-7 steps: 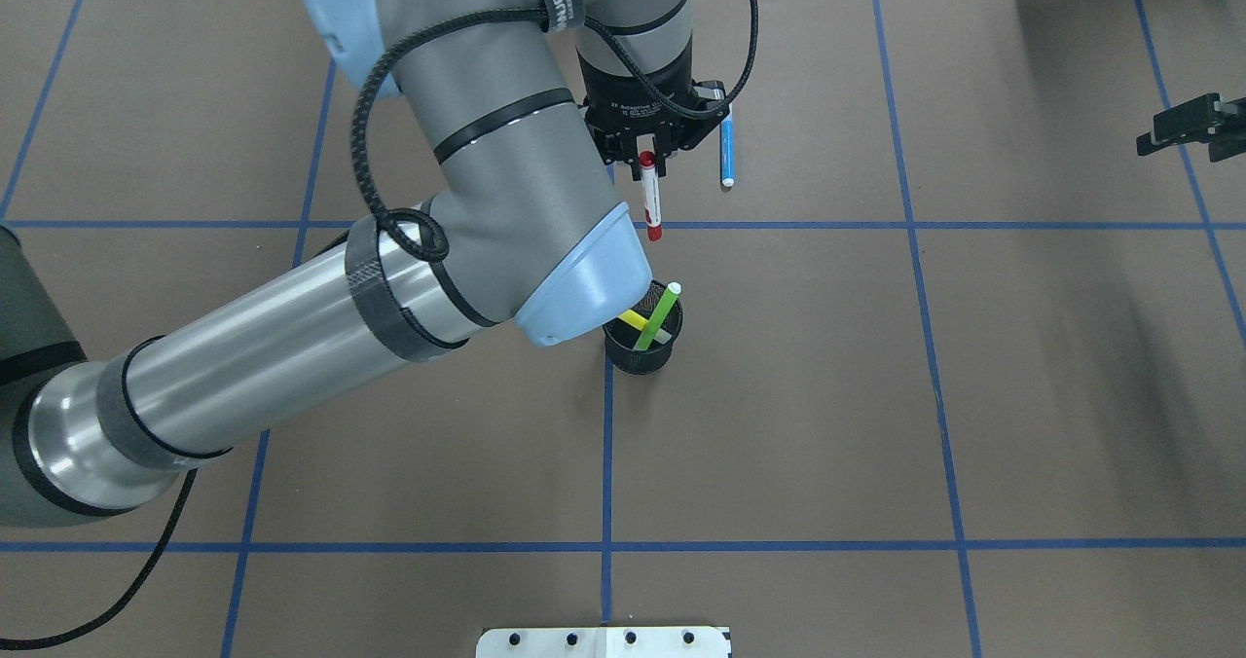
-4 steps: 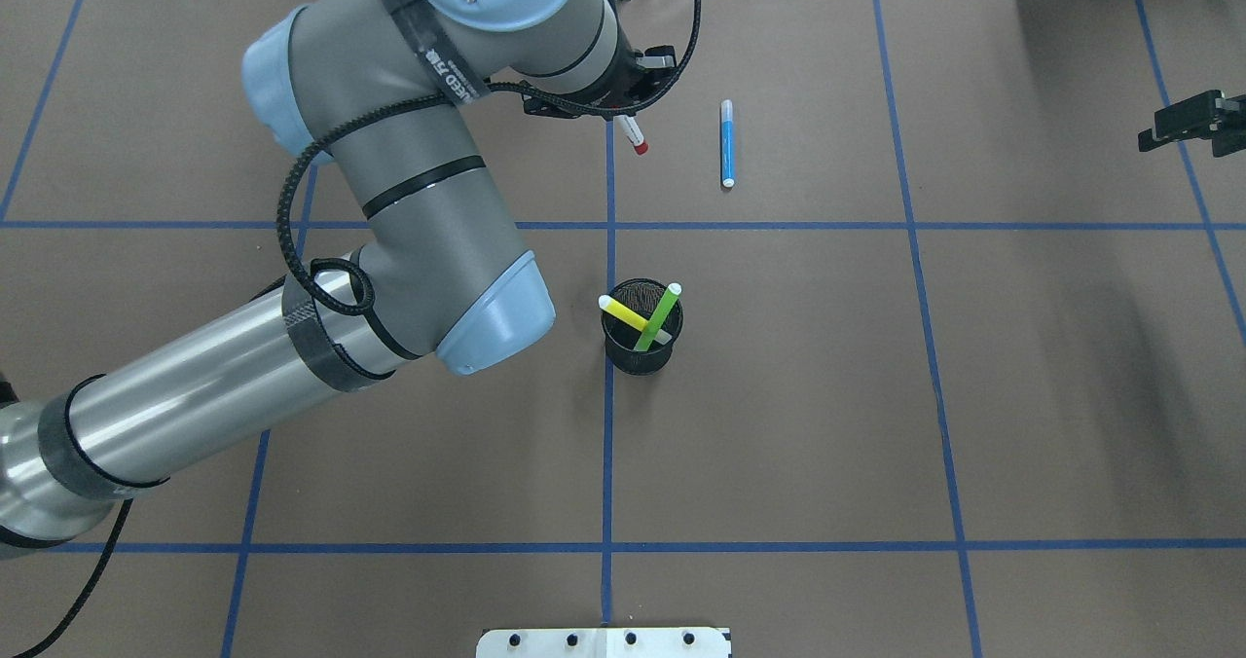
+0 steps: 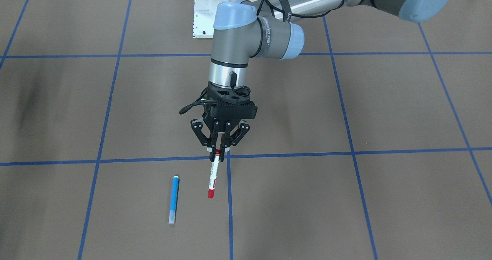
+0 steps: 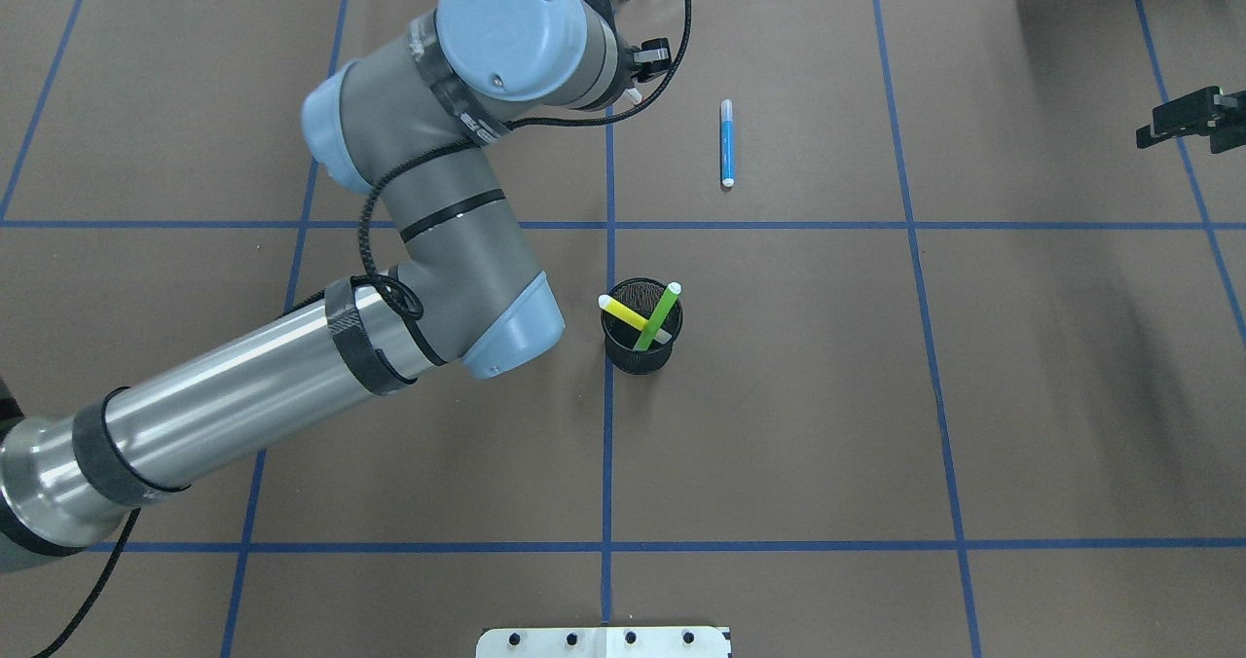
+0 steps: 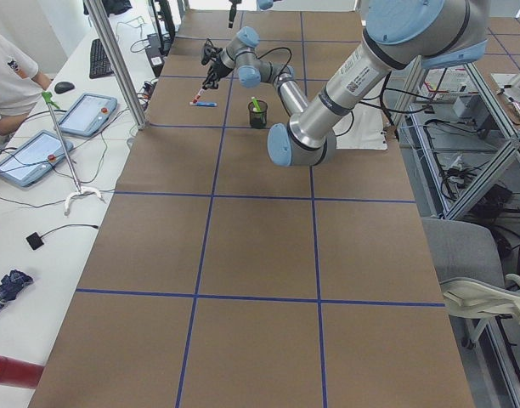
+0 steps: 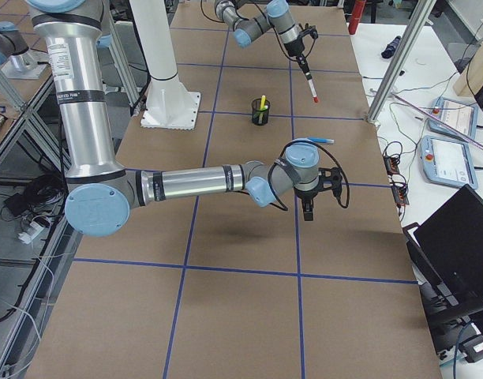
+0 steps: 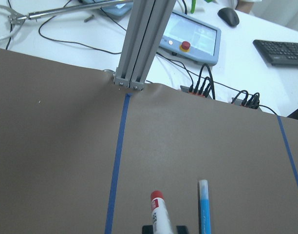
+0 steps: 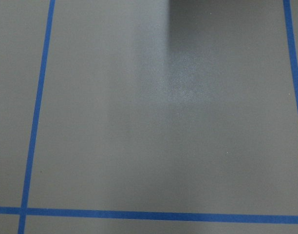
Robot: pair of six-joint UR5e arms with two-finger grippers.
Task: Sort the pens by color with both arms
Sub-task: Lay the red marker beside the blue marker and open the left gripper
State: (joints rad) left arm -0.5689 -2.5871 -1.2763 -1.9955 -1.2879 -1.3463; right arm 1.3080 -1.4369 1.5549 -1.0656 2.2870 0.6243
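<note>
Pens number four on this counter (image 3: 346,214): one red-capped pen (image 3: 213,174), one blue pen (image 3: 173,199), one green pen (image 4: 660,315) and one yellow pen (image 4: 623,311). I count one black mesh cup (image 4: 638,356) and two pincers of mine.

My left pincer (image 3: 219,150) is clenched on the top end of the red-capped pen. Its white barrel hangs below my fingertips, a little tilted, with the other red end lowest; I cannot tell whether that end meets the counter. The blue pen lies flat on the counter near the hanging one, apart from it, on the side toward my right arm and roughly parallel to it. The green and yellow pens stand crossed in the mesh cup, which sits just beside a blue tape line, closer to my base and well apart from my left pincer.

My right pincer (image 4: 1183,123) hangs far off to my right, well apart from all four pens, and I cannot tell whether it is clenched or released.
</note>
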